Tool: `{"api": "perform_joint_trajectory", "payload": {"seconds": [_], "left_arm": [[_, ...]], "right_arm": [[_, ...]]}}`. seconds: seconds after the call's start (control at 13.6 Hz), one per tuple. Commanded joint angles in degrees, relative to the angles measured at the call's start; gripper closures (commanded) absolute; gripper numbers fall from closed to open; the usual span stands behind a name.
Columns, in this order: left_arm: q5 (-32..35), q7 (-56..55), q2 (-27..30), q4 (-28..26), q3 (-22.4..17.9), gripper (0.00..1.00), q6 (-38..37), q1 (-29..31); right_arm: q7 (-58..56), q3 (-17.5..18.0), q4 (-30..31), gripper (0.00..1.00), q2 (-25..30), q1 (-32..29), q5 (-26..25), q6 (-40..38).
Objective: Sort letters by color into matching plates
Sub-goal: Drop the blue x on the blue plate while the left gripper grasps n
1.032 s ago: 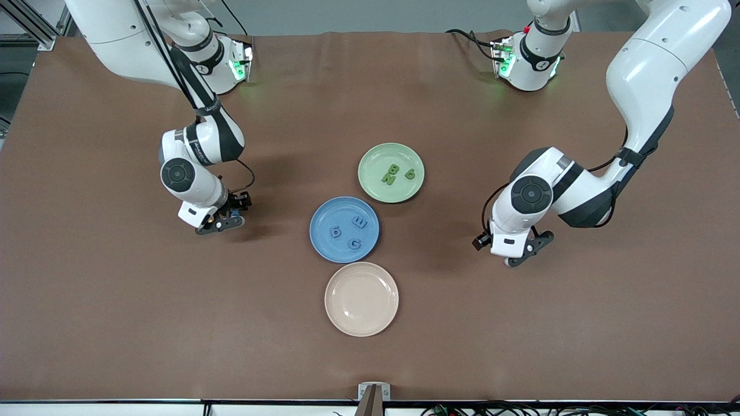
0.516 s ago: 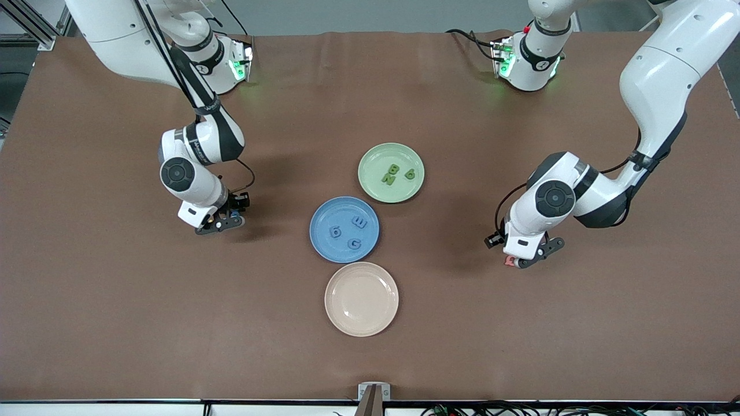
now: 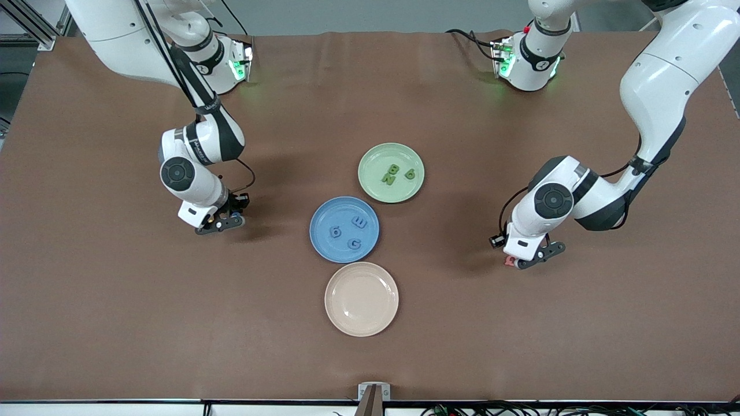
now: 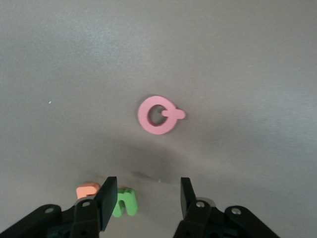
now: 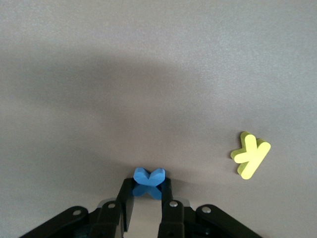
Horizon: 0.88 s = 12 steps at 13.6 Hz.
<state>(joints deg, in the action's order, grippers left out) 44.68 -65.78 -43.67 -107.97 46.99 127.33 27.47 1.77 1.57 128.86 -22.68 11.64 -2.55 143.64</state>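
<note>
The right wrist view shows the right pincer [image 5: 146,198] clenched on a blue x [image 5: 148,181], with a yellow k [image 5: 250,154] nearby; the front view hides the k and all but a bit of the x. The left wrist view shows the left pincer [image 4: 146,201] released over the desk [image 3: 115,323], a green letter [image 4: 125,202] between its fingers, an orange piece [image 4: 86,190] just beside and a pink Q [image 4: 159,114] near. Relative to the blue plate [image 3: 325,215], the green plate [image 3: 376,159] sits farther from the front camera and the cream plate [image 3: 347,318] nearer.
</note>
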Motion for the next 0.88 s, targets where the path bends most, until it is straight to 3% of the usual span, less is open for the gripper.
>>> {"api": "perform_joint_trajectory", "payload": {"seconds": [0.0, 0.15, 0.52, 0.81], "left_arm": [[1.1, 1.4, 0.3, -1.2, -0.4, 0.40, 1.3, 0.7], [1.1, 1.4, 0.2, -1.2, -0.4, 0.40, 2.0, 0.7], [1.1, 1.5, -0.3, -1.3, -0.7, 0.40, 3.3, 0.6], [1.1, 3.0, -0.5, -1.6, -0.8, 0.40, 3.2, 0.7]], "right_arm": [[6.2, 0.6, -4.6, 1.00, 0.3, 0.8, -0.3, -7.6], [12.3, 1.7, -8.4, 1.00, 0.3, 3.6, 1.2, -11.4], [24.1, 2.2, -14.5, 1.00, -0.6, 11.8, 7.1, -12.0], [37.0, 2.2, -20.2, 1.00, -4.5, 18.7, 7.5, -13.3]]}}
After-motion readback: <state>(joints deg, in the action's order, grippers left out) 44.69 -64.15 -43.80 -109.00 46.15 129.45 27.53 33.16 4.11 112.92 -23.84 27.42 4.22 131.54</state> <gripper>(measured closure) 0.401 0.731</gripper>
